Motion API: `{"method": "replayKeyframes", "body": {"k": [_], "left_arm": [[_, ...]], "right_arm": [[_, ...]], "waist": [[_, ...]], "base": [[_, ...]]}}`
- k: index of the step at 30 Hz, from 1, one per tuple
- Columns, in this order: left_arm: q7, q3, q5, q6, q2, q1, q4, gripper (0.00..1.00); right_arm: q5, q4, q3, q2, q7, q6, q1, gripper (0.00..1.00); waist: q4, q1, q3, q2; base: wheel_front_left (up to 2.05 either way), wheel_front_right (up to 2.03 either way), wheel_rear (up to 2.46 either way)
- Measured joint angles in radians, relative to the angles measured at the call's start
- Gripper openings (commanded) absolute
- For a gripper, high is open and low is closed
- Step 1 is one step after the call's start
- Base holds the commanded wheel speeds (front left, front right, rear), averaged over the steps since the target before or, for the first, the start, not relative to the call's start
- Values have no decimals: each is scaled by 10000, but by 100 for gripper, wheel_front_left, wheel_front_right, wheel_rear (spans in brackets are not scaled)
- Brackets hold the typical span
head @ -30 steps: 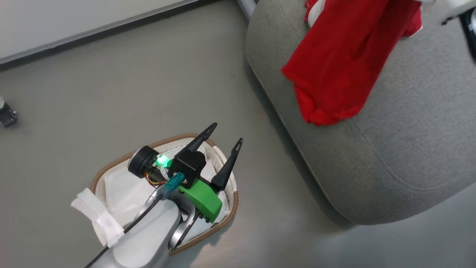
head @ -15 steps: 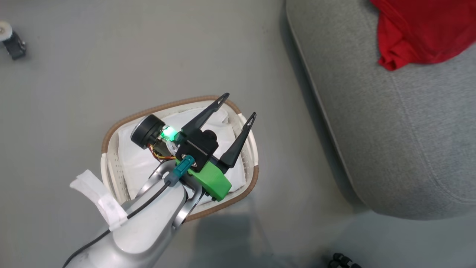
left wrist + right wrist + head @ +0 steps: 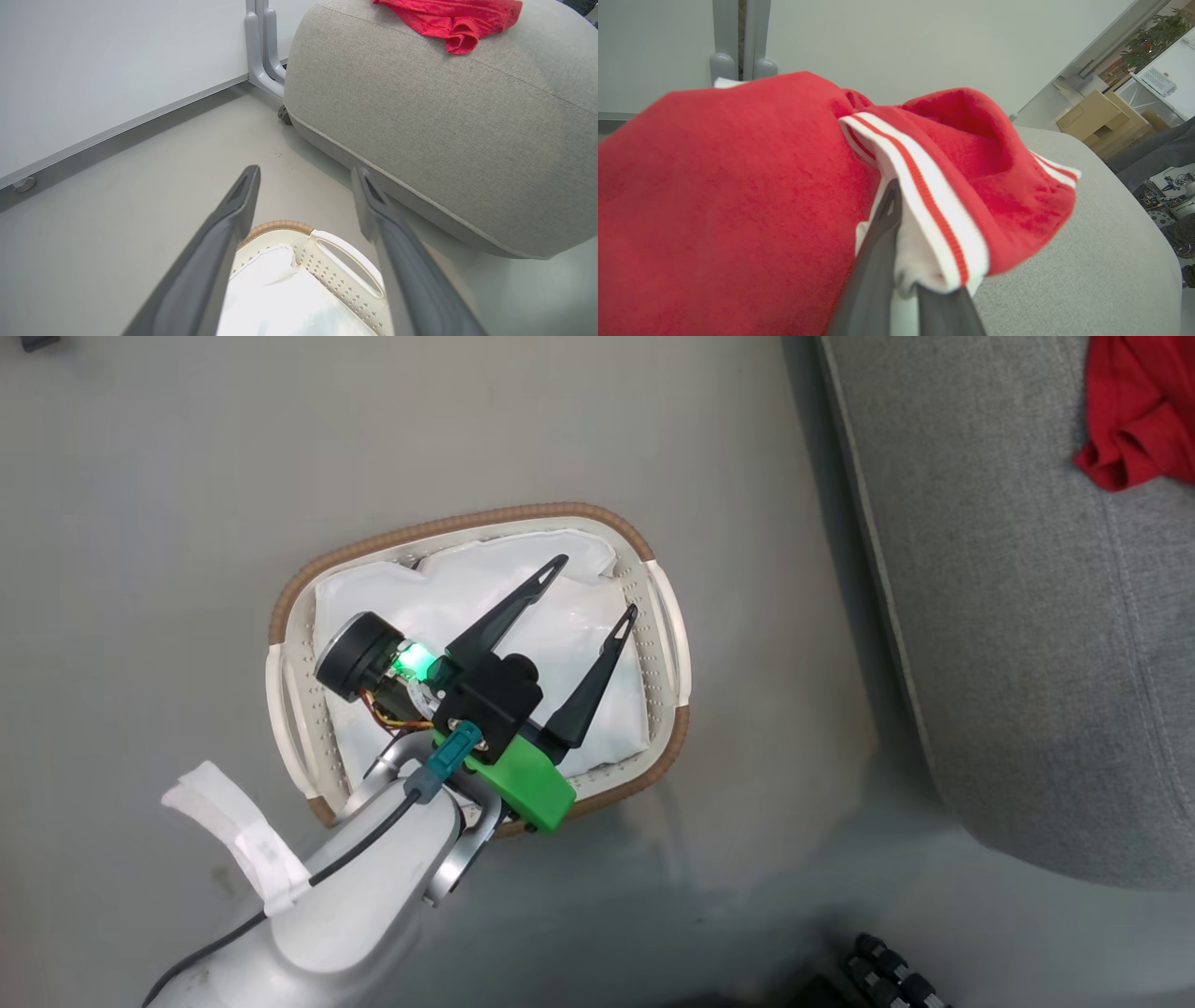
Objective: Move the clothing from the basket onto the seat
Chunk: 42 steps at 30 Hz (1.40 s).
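The white basket (image 3: 665,616) with a brown rim stands on the floor, holding just its white lining (image 3: 523,607). My left gripper (image 3: 597,586) hovers over it, open, with nothing between its fingers; the left wrist view shows the same gripper (image 3: 306,175) above the basket's handle (image 3: 345,261). The red clothing (image 3: 1134,420) lies on the grey seat (image 3: 1008,616) at the upper right, also seen as the clothing (image 3: 448,21) on top of the seat (image 3: 444,121). In the right wrist view my right gripper (image 3: 896,200) is shut on the clothing (image 3: 738,210) at its white striped trim, over the seat (image 3: 1087,261).
A white wall panel (image 3: 117,70) with a grey post (image 3: 261,51) stands behind the seat. Cardboard boxes (image 3: 1101,121) and equipment sit beyond the seat's far side. A small black wheeled part (image 3: 896,975) shows at the floor's bottom edge.
The head camera has swung down and left, so the basket now sits mid-frame and the seat with the red clothing has slid to the right edge. The left gripper stays open over the basket.
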Motion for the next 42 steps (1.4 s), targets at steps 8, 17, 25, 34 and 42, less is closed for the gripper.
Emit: {"method": "replayKeyframes", "body": {"k": [8, 17, 25, 34, 42], "left_arm": [[-92, 40, -92, 125, 33, 2, -17, 100], [-326, 311, -401, 261, 2, 326, 121, 100], [-430, 686, -786, 336, -198, 816, 278, 100], [-472, 1616, -894, 445, -495, 1834, 130, 100], [-474, 3239, -798, 525, -627, 3365, -282, 100]], "right_arm": [[-869, 121, -558, 780, -370, 0, 166, 100], [-924, -968, -616, 1651, -514, 0, 1602, 100], [-456, -2215, -201, 1965, -514, 0, 2817, 100], [-59, -3047, 696, 2004, -443, 0, 3547, 100], [585, -3858, 1220, 2337, -234, 0, 4472, 100]], "waist": [[-63, 0, -73, 0], [-331, -1, -770, 0], [-389, -1, -1756, 0], [-197, -1, -3069, 0], [352, -1, -4385, 0]], "base": [[0, 0, 0], [0, 0, 0], [0, 0, 0], [0, 0, 0], [0, 0, 0]]}}
